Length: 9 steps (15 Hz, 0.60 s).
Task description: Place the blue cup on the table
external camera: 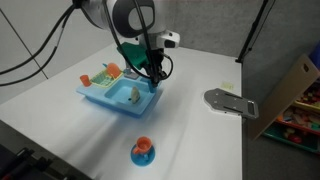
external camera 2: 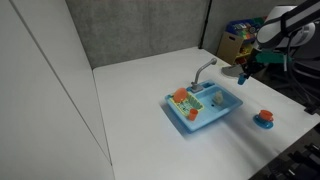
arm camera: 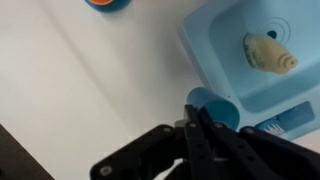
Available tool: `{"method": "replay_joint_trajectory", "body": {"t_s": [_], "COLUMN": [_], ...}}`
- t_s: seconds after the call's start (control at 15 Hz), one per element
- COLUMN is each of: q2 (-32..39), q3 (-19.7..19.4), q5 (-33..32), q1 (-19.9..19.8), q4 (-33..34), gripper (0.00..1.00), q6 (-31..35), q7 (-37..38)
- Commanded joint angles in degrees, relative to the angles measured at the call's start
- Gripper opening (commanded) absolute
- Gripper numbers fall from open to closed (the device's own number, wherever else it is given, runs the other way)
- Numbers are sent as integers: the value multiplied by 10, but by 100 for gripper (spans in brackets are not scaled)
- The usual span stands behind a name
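Observation:
The tiny blue cup [arm camera: 214, 106] is pinched by its rim between my gripper's fingers [arm camera: 196, 118], which are shut on it. In the wrist view it hangs beside the corner of the blue toy sink [arm camera: 262, 80], over the white table [arm camera: 80, 80]. In both exterior views the gripper [external camera: 155, 76] [external camera 2: 244, 72] is at the sink's edge [external camera: 100, 100] [external camera 2: 190, 122], well above the table [external camera: 200, 140] [external camera 2: 130, 110]. The cup itself is too small to make out clearly there.
A cream toy [arm camera: 268, 52] lies in the sink basin. Orange and green toys [external camera: 108, 71] sit on the sink's side, and a grey tap [external camera 2: 203, 70] stands at its back. An orange cup on a blue saucer [external camera: 143, 150] [external camera 2: 264, 118] and a grey flat plate [external camera: 230, 102] lie nearby.

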Motion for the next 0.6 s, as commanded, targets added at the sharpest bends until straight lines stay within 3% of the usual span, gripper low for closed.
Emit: {"method": "replay_joint_trajectory", "body": {"t_s": [0.0,0.53], "q2": [38,111], "q3": [-2,-9], "q5": [24,51], "q1": [-14,-45], "q4": [51,125], "gripper": [3,3], "q6": [-18,-38], "q7": [8,11]}}
